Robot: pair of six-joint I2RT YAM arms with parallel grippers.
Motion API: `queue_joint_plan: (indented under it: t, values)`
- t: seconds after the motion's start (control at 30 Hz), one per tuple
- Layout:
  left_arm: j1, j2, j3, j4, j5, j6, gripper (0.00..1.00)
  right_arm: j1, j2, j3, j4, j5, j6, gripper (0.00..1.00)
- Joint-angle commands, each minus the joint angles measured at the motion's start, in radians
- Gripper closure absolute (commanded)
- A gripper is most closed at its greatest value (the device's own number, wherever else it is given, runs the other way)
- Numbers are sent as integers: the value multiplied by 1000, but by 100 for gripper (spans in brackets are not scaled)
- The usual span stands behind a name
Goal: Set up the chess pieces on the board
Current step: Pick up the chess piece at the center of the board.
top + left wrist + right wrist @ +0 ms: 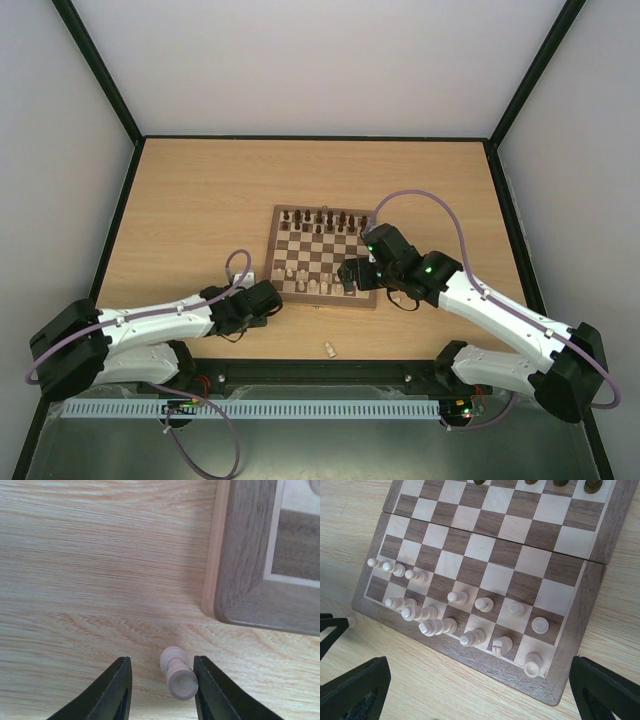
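Observation:
A pale pawn point(177, 675) stands upright on the table, just off the board's corner point(245, 555). My left gripper point(161, 659) straddles it. The right finger point(210, 685) touches the pawn's head, while the left finger point(117, 687) stands clear of it. In the top view that gripper point(268, 297) sits at the board's point(322, 297) near left corner. My right gripper point(480, 695) hangs wide open and empty over the board's point(580, 610) near edge. Several pale pieces point(484, 604) stand or lie on the near rows. Dark pieces point(320, 218) line the far rows.
One pale piece point(329, 348) lies loose on the table in front of the board, between the two arms. The right arm point(470, 295) reaches over the board's near right corner. A black frame point(310, 137) borders the table.

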State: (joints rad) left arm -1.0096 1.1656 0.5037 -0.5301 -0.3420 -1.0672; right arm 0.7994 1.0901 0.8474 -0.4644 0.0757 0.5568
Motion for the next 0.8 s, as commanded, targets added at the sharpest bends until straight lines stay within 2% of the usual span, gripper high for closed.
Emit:
queue_joint_plan:
  t: [0.0, 0.27, 0.4, 0.53, 0.77]
  values:
    - [-22, 35, 7, -16, -36, -22, 64, -2, 7, -12, -1, 7, -14, 1]
    - [-32, 36, 20, -27, -56, -33, 66, -2, 14, -10, 0, -3, -17, 1]
    - [-44, 20, 41, -50, -70, -40, 58, -3, 16, -11, 0, -6, -17, 1]
    - [-51, -1, 53, -58, -83, -42, 57, -2, 17, -10, 2, -5, -17, 1]
    - [-53, -10, 62, -66, -90, -40, 70, -2, 19, -10, 2, -5, -17, 1]
